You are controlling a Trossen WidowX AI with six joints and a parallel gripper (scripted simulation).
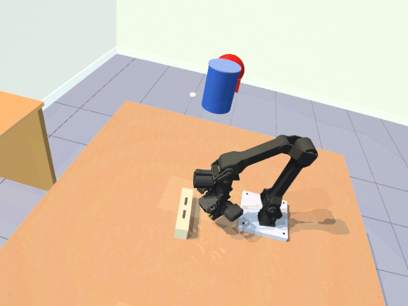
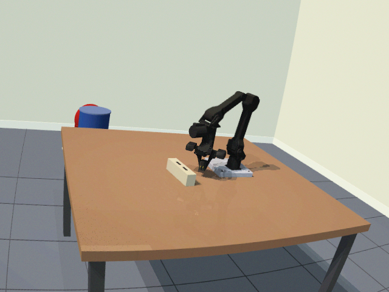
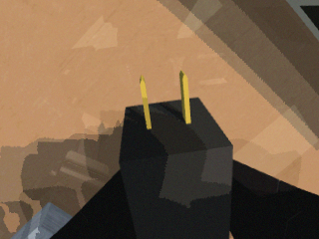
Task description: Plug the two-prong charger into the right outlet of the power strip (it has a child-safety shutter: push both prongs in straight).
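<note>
The black charger [image 3: 186, 174] is held between my fingers, its two yellow prongs [image 3: 185, 100] pointing away from the palm in the wrist view. My gripper [image 1: 213, 215] [image 2: 202, 166] [image 3: 171, 168] is shut on it, low over the table. Only a little of the charger and its prongs shows in the top and exterior views. The cream power strip [image 1: 182, 227] [image 2: 180, 176] lies to the left of my gripper, apart from it. Two dark outlets [image 1: 183, 213] [image 2: 185, 168] are in its top face. A shaded corner of the strip [image 3: 296, 4] shows at the top right of the wrist view.
The white base plate [image 1: 263, 230] [image 2: 245, 174] [image 3: 47, 221] with the arm's foot stands close to the right of the gripper. A blue cylinder [image 1: 220, 88] [image 2: 93, 120] and a red shape [image 1: 240, 67] [image 2: 76, 119] are beyond the table's [image 1: 99, 247] far edge.
</note>
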